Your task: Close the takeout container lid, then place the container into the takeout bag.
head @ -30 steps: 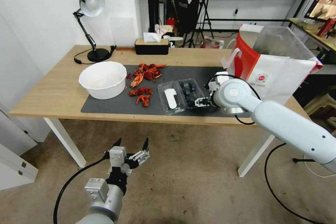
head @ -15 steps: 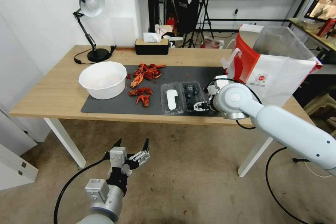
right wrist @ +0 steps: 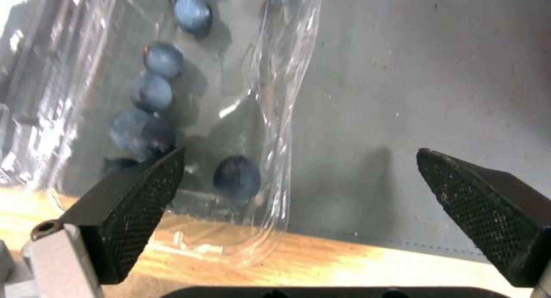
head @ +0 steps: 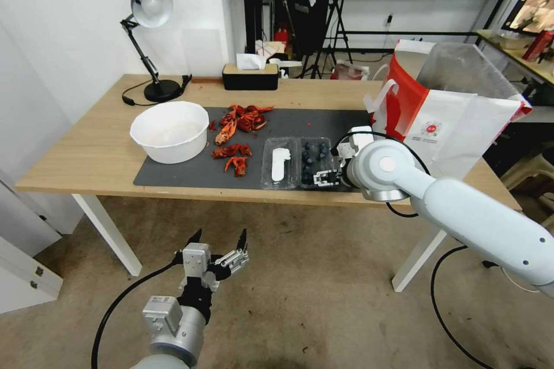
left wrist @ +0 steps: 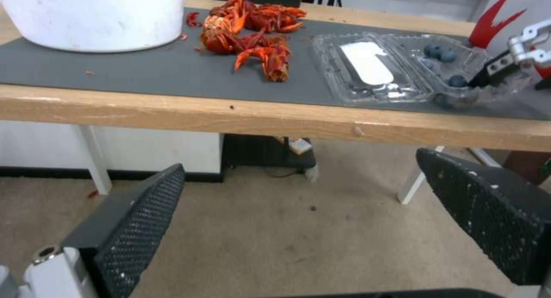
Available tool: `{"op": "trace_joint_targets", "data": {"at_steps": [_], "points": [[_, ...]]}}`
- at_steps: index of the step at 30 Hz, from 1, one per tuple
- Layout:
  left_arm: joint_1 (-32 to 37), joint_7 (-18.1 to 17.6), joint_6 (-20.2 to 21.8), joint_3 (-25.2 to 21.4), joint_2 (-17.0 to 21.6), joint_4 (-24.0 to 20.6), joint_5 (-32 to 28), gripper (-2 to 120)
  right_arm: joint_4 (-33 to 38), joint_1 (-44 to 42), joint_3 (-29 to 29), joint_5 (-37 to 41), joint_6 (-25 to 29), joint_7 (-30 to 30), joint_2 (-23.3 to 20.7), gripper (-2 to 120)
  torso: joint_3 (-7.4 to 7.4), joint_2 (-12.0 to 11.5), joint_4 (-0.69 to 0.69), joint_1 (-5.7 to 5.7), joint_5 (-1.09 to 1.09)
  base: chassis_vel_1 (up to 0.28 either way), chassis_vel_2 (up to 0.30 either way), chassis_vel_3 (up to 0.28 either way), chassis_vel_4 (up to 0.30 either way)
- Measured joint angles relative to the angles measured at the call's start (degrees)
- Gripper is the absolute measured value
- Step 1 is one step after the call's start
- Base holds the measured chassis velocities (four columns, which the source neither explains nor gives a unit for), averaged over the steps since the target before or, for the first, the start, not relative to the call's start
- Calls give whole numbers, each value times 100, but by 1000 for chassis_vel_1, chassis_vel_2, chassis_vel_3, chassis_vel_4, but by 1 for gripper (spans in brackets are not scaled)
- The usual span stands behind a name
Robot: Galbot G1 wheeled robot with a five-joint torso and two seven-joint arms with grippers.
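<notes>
The takeout container (head: 314, 160) lies open flat at the dark mat's front edge, with blueberries (right wrist: 155, 91) in its right half. The lid (head: 279, 162), with its white label (left wrist: 364, 63), lies spread to the left of the base. My right gripper (head: 326, 176) is open at the base's front right corner. In the right wrist view the right gripper (right wrist: 301, 153) straddles the clear side wall, one finger over the berries and the other over bare mat. The takeout bag (head: 450, 109) stands open at the table's right end. My left gripper (head: 216, 249) hangs open below the table's front.
A white bowl (head: 170, 130) stands on the left of the mat (head: 173, 176), with red crayfish shells (head: 236, 127) beside it. A desk lamp (head: 147, 8) and a tissue box (head: 250, 75) are at the back. The container's front corner overhangs onto the wooden table (right wrist: 321, 268).
The container has turned square to the table and slid toward the front edge. My right gripper moved left and forward with it. The left arm has stayed put.
</notes>
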Motion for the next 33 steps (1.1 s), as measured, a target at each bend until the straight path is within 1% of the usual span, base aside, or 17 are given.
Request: {"op": "trace_joint_targets", "data": {"at_steps": [8,9,11,13,15,16,17,18,19,20,22,23,25,26,29,31,33], "points": [[30,-1,-16,-3,0,-8,15,100,72,-277,610,-294,3,-254,32,100,0,0,1,0,0,0,0,0,0],[31,-2,-18,-4,0,-9,15,100,125,-375,707,-486,4,-412,3,100,0,0,1,0,1,0,0,0,0],[32,-5,-28,-11,3,-9,16,100,282,-762,1060,-1498,14,-1158,-136,100,0,0,1,0,-2,0,0,0,0],[31,-5,-33,-14,4,-10,14,100,321,-895,1173,-1750,25,-1376,-171,100,0,0,-1,0,-1,0,0,0,0],[22,-5,-57,-20,18,-10,0,100,513,-1656,1903,-2979,581,-2880,-367,100,0,0,-1,0,4,0,0,0,0],[22,-5,-57,-20,18,-10,0,100,513,-1656,1903,-2979,581,-2880,-367,100,0,0,-1,0,4,0,0,0,0],[17,-5,-60,-21,23,-10,-5,100,559,-1871,2087,-3367,839,-3329,-437,100,0,0,-1,0,0,0,0,0,0],[9,-4,-66,-19,27,-10,-10,100,622,-2263,2349,-4032,1360,-4016,-540,100,0,0,-2,0,-1,0,0,0,0],[5,-3,-67,-13,26,-7,-12,100,665,-2548,2500,-4450,1746,-4419,-593,100,0,0,-2,0,0,0,0,0,0],[5,-3,-67,-13,26,-7,-12,100,665,-2548,2500,-4450,1746,-4419,-593,100,0,0,-2,0,0,0,0,0,0],[-9,-1,-68,15,22,2,-14,100,765,-3285,2846,-5343,2697,-5185,-623,100,-1,0,1,-1,0,0,0,0,0],[-9,-1,-68,15,22,2,-14,100,765,-3285,2846,-5343,2697,-5185,-623,100,-1,0,1,-1,0,0,0,0,0],[-15,5,-73,33,18,9,-18,100,824,-3936,3218,-6116,3451,-5692,-525,100,0,0,1,0,2,0,0,0,0],[-15,5,-73,33,18,9,-18,100,824,-3936,3218,-6116,3451,-5692,-525,100,0,0,1,0,2,0,0,0,0],[-10,24,-159,44,-2,31,-33,100,940,-4693,3695,-7003,4338,-6039,-256,100,0,0,-1,0,1,0,0,0,0],[-8,27,-165,43,-4,33,-33,100,950,-4751,3728,-7068,4405,-6049,-221,100,-1,1,-1,-1,0,0,0,0,0],[23,34,-223,29,-56,36,-41,100,1002,-5302,4095,-7585,4925,-6159,140,100,0,0,5,-1,2,0,0,0,0]]}}
